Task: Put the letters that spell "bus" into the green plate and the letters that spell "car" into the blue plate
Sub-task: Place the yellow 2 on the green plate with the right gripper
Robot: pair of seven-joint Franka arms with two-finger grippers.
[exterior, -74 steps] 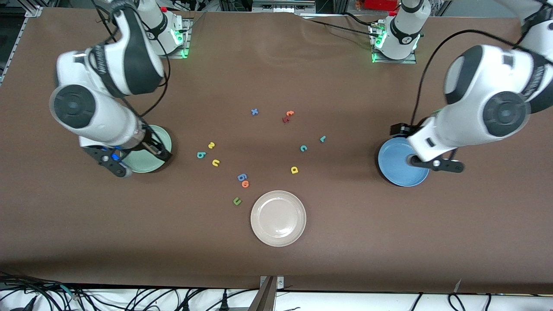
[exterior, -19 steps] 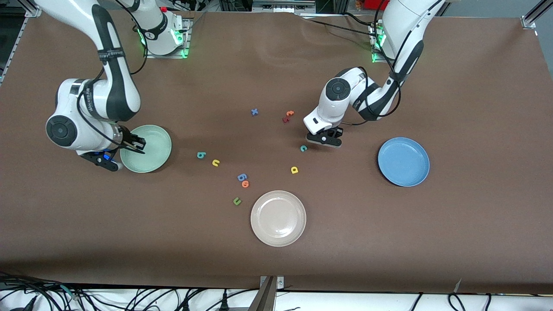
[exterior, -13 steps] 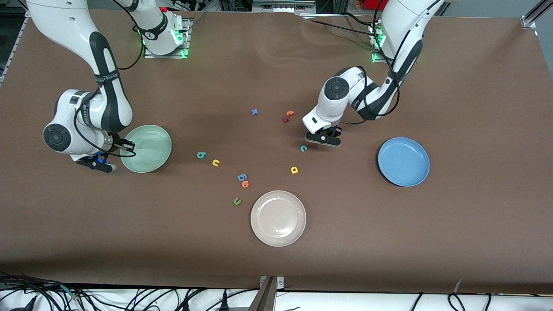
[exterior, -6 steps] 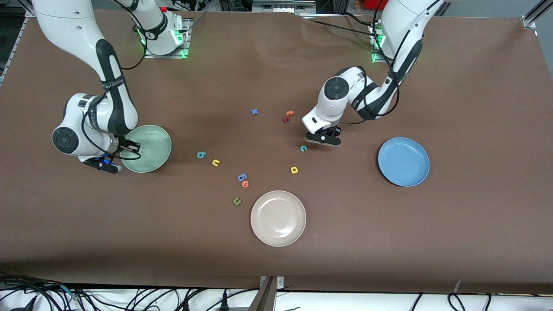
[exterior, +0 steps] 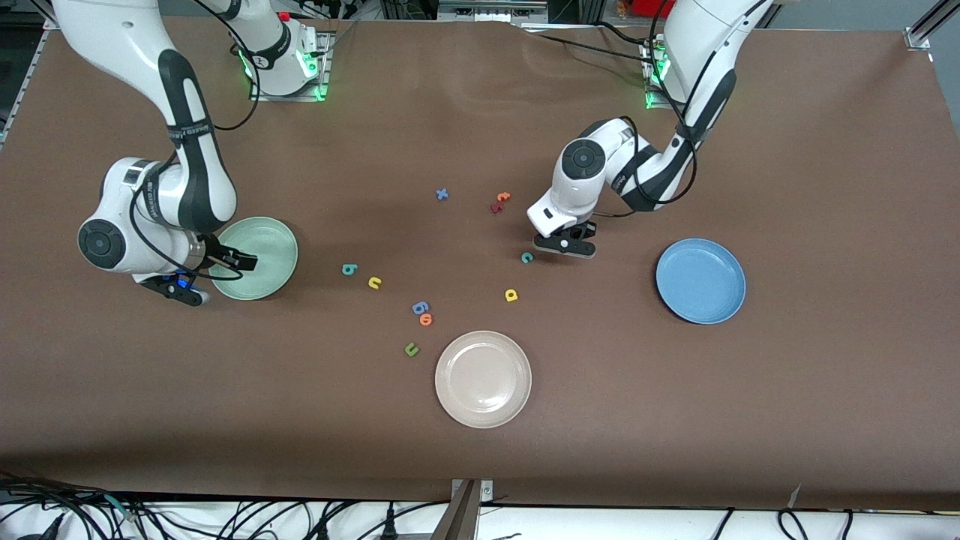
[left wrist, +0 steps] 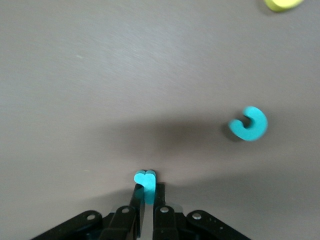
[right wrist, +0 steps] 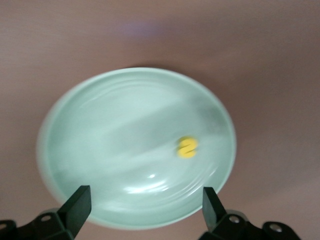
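My left gripper point(exterior: 564, 246) point(left wrist: 147, 187) is shut on the teal "r" point(left wrist: 146, 180), just above the table beside the teal "c" point(exterior: 527, 257) point(left wrist: 248, 123). The yellow "a" point(exterior: 511, 295) point(left wrist: 281, 4) lies nearer the front camera. The blue plate point(exterior: 700, 280) sits toward the left arm's end. My right gripper point(exterior: 234, 261) point(right wrist: 144, 195) hangs open over the green plate point(exterior: 266, 244) point(right wrist: 100, 125), where the yellow "s" point(right wrist: 187, 147) lies. The teal "b" point(exterior: 349, 269) and yellow "u" point(exterior: 374, 283) lie on the table beside that plate.
A cream-white plate point(exterior: 483, 379) sits near the front edge. Stray letters: blue one point(exterior: 420, 307), orange "o" point(exterior: 426, 319), green "u" point(exterior: 411, 349), blue "x" point(exterior: 442, 194), orange "t" point(exterior: 503, 196), dark red one point(exterior: 495, 208).
My right gripper has opened over the green plate and the yellow "s" now lies in it. My left gripper has shut on the teal "r" and moved far from the blue plate.
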